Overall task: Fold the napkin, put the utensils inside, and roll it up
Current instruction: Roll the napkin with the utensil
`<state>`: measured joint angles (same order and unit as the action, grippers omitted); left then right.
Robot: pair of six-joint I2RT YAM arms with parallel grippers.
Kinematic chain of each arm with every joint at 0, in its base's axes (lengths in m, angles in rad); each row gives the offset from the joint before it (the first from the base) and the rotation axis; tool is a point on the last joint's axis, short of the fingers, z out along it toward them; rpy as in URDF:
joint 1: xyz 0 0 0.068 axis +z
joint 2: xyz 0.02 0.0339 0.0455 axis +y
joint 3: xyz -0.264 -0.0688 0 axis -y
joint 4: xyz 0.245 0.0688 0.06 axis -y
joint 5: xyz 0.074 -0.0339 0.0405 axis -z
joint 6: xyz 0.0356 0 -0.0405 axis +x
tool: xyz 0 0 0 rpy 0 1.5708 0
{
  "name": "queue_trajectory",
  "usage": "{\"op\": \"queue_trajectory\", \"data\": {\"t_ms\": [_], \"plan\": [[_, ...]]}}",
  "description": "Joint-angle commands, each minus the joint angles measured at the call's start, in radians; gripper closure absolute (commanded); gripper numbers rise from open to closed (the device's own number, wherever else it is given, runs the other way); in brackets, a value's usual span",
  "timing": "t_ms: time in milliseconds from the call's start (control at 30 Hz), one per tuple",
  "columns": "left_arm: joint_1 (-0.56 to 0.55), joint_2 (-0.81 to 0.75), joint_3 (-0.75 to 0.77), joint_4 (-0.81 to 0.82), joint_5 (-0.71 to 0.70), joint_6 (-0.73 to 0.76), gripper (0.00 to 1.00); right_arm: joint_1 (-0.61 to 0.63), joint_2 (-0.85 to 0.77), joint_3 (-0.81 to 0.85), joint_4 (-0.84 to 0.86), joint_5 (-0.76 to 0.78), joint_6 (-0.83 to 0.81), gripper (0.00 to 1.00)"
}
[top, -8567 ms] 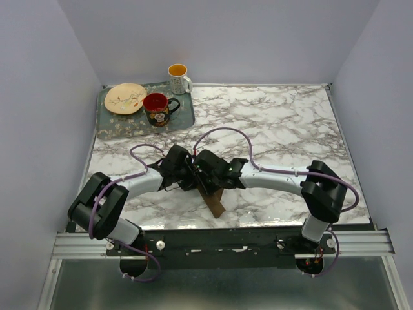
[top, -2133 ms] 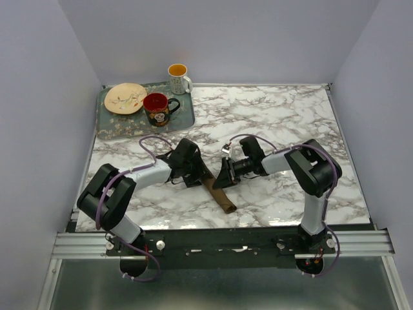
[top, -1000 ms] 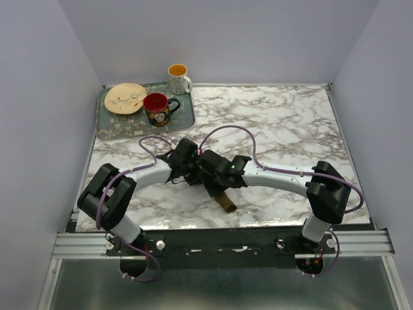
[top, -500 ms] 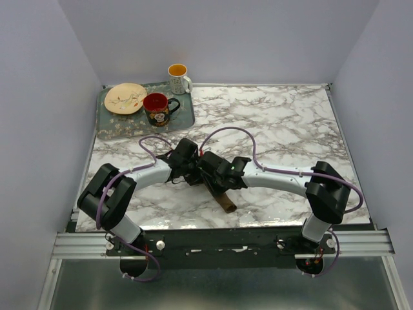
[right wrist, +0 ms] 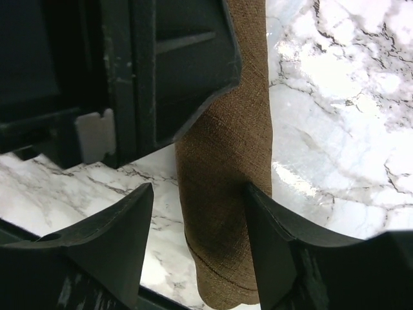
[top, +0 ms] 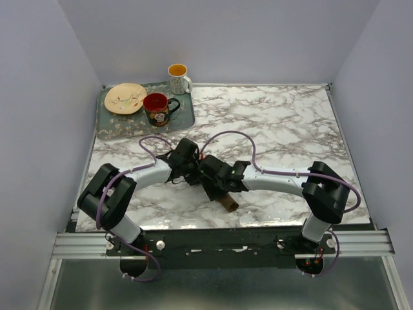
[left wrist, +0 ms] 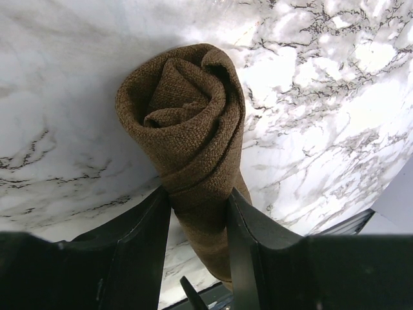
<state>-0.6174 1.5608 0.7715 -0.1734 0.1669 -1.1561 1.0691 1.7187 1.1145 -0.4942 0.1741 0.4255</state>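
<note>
From above, tips of L pincer point(top: 195, 172) & R pincer point(top: 217, 185) are hidden under their own wrists. Most of the napkin point(top: 228, 203) is covered too, only its near end pokes out past R pincer. Roll's end shows just a cloth spiral; whatever's wrapped inside can't be made out. L pincer approx. half open, clenched on the napkin roll, both fingers point(left wrist: 145, 226) pressed into its sides, spiral end just ahead of the tips. R pincer wider, straddling the roll w/o squeezing: one finger touches cloth, the other finger point(right wrist: 122, 226) stands off, marble table point(right wrist: 335, 97) showing btwn.
</note>
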Motion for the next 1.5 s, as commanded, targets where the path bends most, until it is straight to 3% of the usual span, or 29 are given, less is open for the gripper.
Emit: {"op": "queue_trajectory", "data": {"t_ms": [0,133,333,467,600,833,1033,1233,1467], "plan": [[-0.004,-0.024,-0.005,-0.001,-0.017,0.012,0.53,0.009,0.048,-0.033,0.005,0.103,-0.004,0.35],[-0.004,-0.045,0.006,-0.04,-0.053,0.055,0.41,0.011,0.061,-0.042,0.017,0.163,0.01,0.49],[-0.004,-0.087,0.003,-0.066,-0.082,0.091,0.32,0.006,0.058,-0.021,0.025,0.171,0.009,0.65],[0.005,-0.128,0.011,-0.1,-0.109,0.137,0.29,-0.05,0.013,-0.057,0.072,0.041,0.022,0.66],[0.025,-0.179,0.011,-0.133,-0.128,0.174,0.28,-0.144,-0.027,-0.152,0.195,-0.218,0.064,0.66],[0.054,-0.232,0.005,-0.156,-0.095,0.24,0.28,-0.296,-0.041,-0.243,0.359,-0.519,0.145,0.67],[0.054,-0.237,0.002,-0.13,-0.027,0.272,0.28,-0.368,-0.011,-0.297,0.482,-0.691,0.217,0.66],[0.056,-0.222,0.011,-0.106,0.029,0.308,0.28,-0.445,0.03,-0.407,0.719,-0.867,0.346,0.66],[0.051,-0.202,0.002,-0.087,0.082,0.312,0.3,-0.471,0.081,-0.473,0.897,-0.933,0.463,0.65]]}}
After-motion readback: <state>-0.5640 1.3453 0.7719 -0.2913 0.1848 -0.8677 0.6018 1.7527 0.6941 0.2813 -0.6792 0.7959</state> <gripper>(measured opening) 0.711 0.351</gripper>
